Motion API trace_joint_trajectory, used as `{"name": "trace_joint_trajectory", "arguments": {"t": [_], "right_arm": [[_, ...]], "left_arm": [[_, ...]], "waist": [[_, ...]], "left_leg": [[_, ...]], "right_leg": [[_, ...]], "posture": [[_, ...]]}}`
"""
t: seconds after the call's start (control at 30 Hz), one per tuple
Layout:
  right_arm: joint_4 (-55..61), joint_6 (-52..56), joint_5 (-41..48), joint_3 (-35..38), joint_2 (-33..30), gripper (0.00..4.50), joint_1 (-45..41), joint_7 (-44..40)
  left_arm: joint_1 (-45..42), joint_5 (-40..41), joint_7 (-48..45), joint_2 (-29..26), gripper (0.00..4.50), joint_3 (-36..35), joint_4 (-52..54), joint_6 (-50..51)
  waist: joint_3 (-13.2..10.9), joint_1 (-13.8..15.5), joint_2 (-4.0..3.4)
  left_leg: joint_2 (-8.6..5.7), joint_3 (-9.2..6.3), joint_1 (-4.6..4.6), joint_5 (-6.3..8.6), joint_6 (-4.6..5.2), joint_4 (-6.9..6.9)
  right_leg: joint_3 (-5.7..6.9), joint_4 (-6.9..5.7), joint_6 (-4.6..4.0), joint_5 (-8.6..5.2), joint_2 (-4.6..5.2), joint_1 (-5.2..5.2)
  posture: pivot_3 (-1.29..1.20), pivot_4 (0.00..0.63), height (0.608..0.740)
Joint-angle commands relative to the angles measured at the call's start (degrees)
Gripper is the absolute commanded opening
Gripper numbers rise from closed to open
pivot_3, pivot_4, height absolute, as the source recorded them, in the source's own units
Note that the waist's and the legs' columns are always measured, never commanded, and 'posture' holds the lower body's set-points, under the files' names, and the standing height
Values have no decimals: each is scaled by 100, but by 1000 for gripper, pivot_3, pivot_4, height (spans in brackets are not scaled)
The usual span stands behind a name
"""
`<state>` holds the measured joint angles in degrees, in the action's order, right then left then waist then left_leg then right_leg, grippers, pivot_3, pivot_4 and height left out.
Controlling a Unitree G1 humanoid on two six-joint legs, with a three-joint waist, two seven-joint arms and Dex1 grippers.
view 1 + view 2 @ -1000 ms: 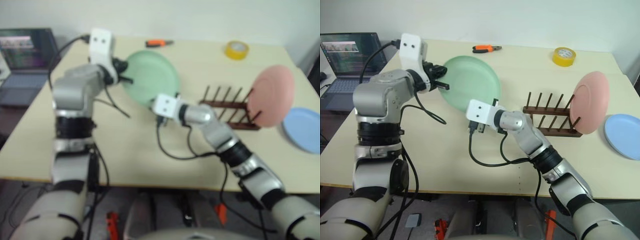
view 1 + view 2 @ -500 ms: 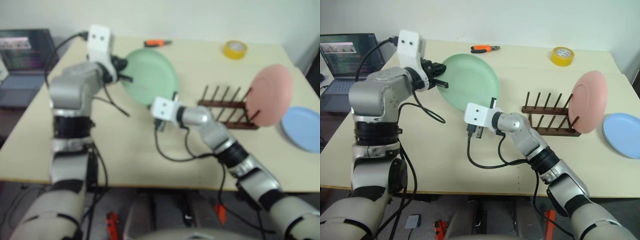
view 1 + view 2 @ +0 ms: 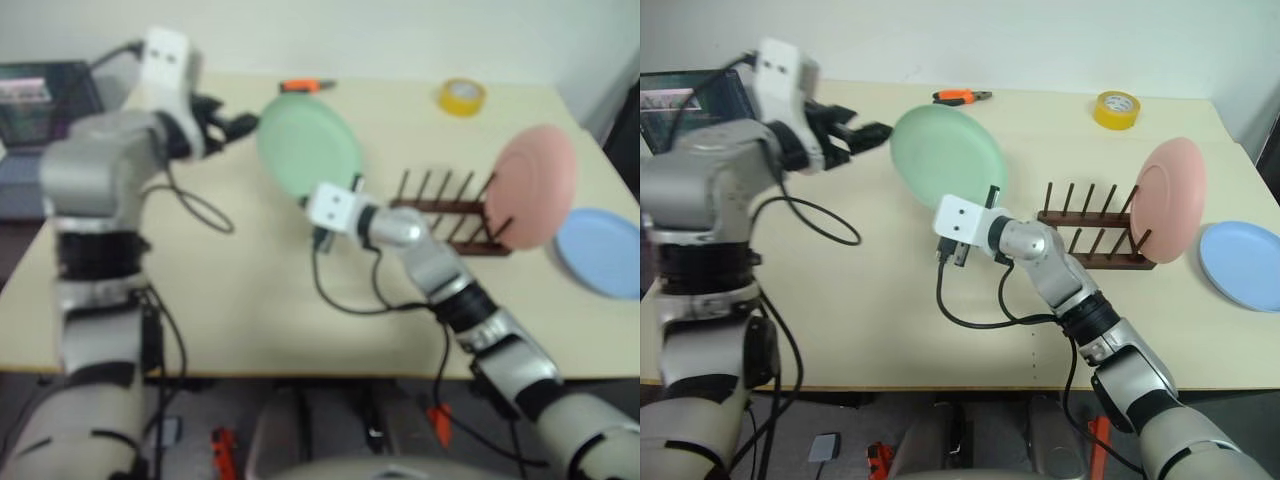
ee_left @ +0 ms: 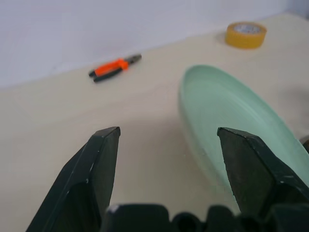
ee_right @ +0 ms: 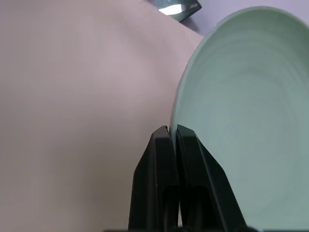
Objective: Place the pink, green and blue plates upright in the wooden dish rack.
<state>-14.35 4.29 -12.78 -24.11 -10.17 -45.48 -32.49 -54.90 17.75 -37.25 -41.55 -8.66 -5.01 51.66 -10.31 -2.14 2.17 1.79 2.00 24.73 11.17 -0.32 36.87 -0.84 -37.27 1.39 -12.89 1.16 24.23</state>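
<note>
The mint green plate [image 3: 945, 155] is held tilted above the table, and my right gripper [image 5: 173, 129] is shut on its lower rim. My left gripper [image 3: 868, 126] stands open just left of the plate, apart from its edge, with nothing between its fingers [image 4: 104, 159]. The pale pink plate [image 3: 1168, 198] stands upright at the right end of the wooden dish rack [image 3: 1090, 255]. The light blue plate [image 3: 1243, 265] lies flat on the table to the right of the rack.
Orange pliers [image 3: 960, 96] and a yellow tape roll [image 3: 1114, 108] lie near the table's far edge. A laptop [image 3: 685, 92] sits at the far left. Several rack pegs left of the pink plate stand free.
My left gripper has opened, let go of the green plate's left rim and drawn back up and to the left. The right gripper keeps hold of the plate.
</note>
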Motion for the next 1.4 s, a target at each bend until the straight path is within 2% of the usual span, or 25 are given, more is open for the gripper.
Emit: {"name": "trace_joint_trajectory", "arguments": {"t": [0.03, 0.13, 0.23, 0.27, 0.33, 0.4, 0.47, 0.6, 0.77, 0.97, 1.17, 1.4], "right_arm": [[206, -163, 351, 387, 102, 0, -125, -11], [384, 51, 882, 816, 245, 0, -171, -73], [656, 461, 1639, 1450, 360, 0, -365, -121], [750, 608, 1897, 1666, 381, 0, -448, -133], [1103, 1297, 2948, 2332, 510, 0, -671, -134], [1427, 1982, 3828, 2853, 385, 0, -871, -228], [1578, 2449, 4287, 3245, 107, 0, -1039, -176], [1722, 3188, 4785, 3767, -601, 0, -1195, 12], [1925, 4033, 5110, 4221, -1767, 0, -948, 44], [2227, 4805, 5664, 4596, -2559, 0, -410, -109], [2363, 5820, 6936, 5529, -3092, 0, 110, -92], [2340, 6067, 7478, 5891, -3050, 0, 579, 371]], "left_arm": [[348, 569, -1047, -550, 3593, -812, 745, -1024], [790, 1146, -1644, -766, 3593, -1525, 1012, -1494], [1233, 1411, -1866, -794, 3593, -1798, 1053, -1739], [1348, 1500, -1894, -751, 3593, -1843, 1078, -1782], [1604, 1646, -1911, -620, 3593, -1858, 1160, -1888], [1846, 1668, -1891, -483, 3593, -1715, 1256, -2009], [2017, 1632, -1848, -365, 3593, -1525, 1318, -2098], [2175, 1537, -1819, -263, 3593, -1211, 1271, -2258], [2147, 1479, -1805, -133, 3593, -856, 1081, -2419], [2068, 1433, -1826, -33, 3593, -598, 892, -2549], [1950, 1411, -1892, 26, 3593, -408, 696, -2598], [1900, 1383, -1950, 56, 3593, -251, 655, -2592]], "waist": [[0, 0, 0], [0, 26, 0], [0, 52, -1], [0, 62, -1], [0, 79, -1], [0, 83, -1], [1, 88, 1], [1, 84, 2], [-3, 72, -5], [-3, 32, -6], [-3, 52, -6], [-3, 45, -6]], "left_leg": [[0, 0, 0, 0, -1, -2], [1, 0, 0, 0, -2, -5], [0, -6, -1, 0, -2, -3], [-1, -9, 0, 0, -2, 0], [-1, -11, -1, -2, -2, 7], [0, -9, -1, -4, 0, 10], [0, -8, -2, -5, 2, 10], [0, -6, -2, -5, 2, 3], [1, 0, -1, -4, 3, -15], [2, 9, -2, -4, 4, -28], [1, 9, -2, -4, 5, -24], [2, 13, -3, -4, 5, -21]], "right_leg": [[1, 0, -3, -2, 1, 0], [3, 2, -11, -6, 13, 0], [5, 2, -14, -8, 15, -7], [6, 1, -14, -8, 14, -9], [8, -2, -13, -7, 15, -14], [11, -2, -15, -4, 19, -17], [11, 1, -16, -2, 26, -17], [9, 6, -20, -4, 35, -17], [4, 10, -26, -9, 30, -9], [1, 15, -25, -11, 8, -3], [1, 15, 6, -22, 6, -6], [-4, 19, 13, -21, 7, -8]], "posture": [[0, 150, 740], [0, 150, 740], [0, 150, 740], [0, 150, 740], [0, 150, 740], [0, 150, 740], [0, 150, 740], [0, 150, 740], [0, 150, 740], [0, 150, 740], [0, 150, 740], [0, 150, 740]]}}
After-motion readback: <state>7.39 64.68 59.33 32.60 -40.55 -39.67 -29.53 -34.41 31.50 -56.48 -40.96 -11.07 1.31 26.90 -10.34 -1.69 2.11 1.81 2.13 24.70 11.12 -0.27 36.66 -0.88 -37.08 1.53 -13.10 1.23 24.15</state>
